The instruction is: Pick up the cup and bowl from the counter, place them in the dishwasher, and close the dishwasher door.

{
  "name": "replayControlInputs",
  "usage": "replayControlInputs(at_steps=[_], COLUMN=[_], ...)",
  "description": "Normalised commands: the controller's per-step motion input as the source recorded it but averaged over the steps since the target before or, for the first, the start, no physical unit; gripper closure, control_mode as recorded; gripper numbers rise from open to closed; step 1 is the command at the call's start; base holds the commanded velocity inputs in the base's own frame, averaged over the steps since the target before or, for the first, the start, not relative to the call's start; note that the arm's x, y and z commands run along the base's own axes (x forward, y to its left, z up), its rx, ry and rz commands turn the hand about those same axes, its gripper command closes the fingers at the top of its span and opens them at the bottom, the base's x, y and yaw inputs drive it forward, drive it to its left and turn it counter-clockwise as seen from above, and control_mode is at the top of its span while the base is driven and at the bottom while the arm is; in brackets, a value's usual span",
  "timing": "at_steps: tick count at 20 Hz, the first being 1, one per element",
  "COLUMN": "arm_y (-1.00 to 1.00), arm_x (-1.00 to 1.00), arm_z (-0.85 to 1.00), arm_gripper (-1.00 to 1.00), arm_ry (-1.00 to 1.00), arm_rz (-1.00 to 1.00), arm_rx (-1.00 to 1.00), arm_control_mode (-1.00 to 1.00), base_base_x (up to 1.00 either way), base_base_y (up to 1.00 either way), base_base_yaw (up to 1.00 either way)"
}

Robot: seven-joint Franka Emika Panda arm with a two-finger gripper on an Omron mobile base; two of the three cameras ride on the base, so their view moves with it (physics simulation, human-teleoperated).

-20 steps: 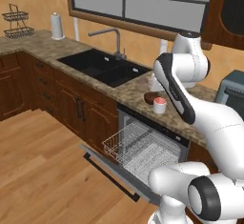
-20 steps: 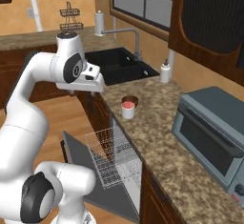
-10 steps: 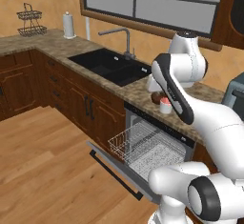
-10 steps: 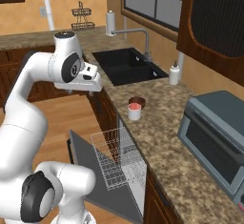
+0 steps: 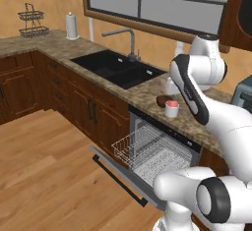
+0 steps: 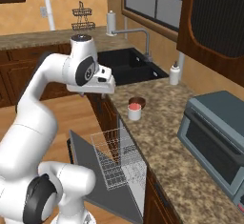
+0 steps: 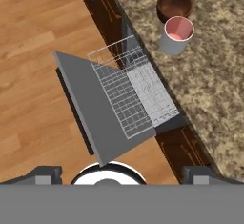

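The gripper (image 7: 122,173) at the bottom of the hand view stands wide apart, holding nothing; the cup (image 7: 177,35) sits upper right on the granite counter (image 7: 214,85), touching the brown bowl (image 7: 175,5) above it; at centre the dishwasher door (image 7: 90,111) lies dropped open, wire rack (image 7: 131,92) pulled out.

I stand in a home kitchen. A granite countertop (image 5: 59,50) runs in an L over dark wood cabinets (image 5: 78,102), with a black sink (image 5: 115,68) and tap (image 5: 129,41) under a window (image 5: 157,4). A dishwasher (image 5: 157,146) gapes open with its wire rack (image 5: 142,149) out, and a toaster oven (image 6: 214,137) sits along the wall. The floor (image 5: 44,176) is wood plank.
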Motion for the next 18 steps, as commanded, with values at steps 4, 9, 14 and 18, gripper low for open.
replayControlInputs(at_steps=[4, 9, 14, 18], arm_y=[-0.57, -0.21, 0.01, 0.01], arm_x=[0.48, 0.57, 0.59, 0.65], arm_z=[-0.33, -0.43, -0.45, -0.44], arm_gripper=[-1.0, -1.0, -1.0, -1.0], arm_ry=[0.03, 0.02, 0.0, 0.0], arm_rz=[0.0, 0.0, 0.0, 0.0], arm_rx=[0.0, -0.06, -0.1, -0.11], arm_control_mode=[-1.0, -1.0, -1.0, -1.0], base_base_x=[0.0, 0.0, 0.0, 0.0], base_base_y=[0.0, 0.0, 0.0, 0.0], base_base_yaw=[0.0, 0.0, 0.0, 0.0])
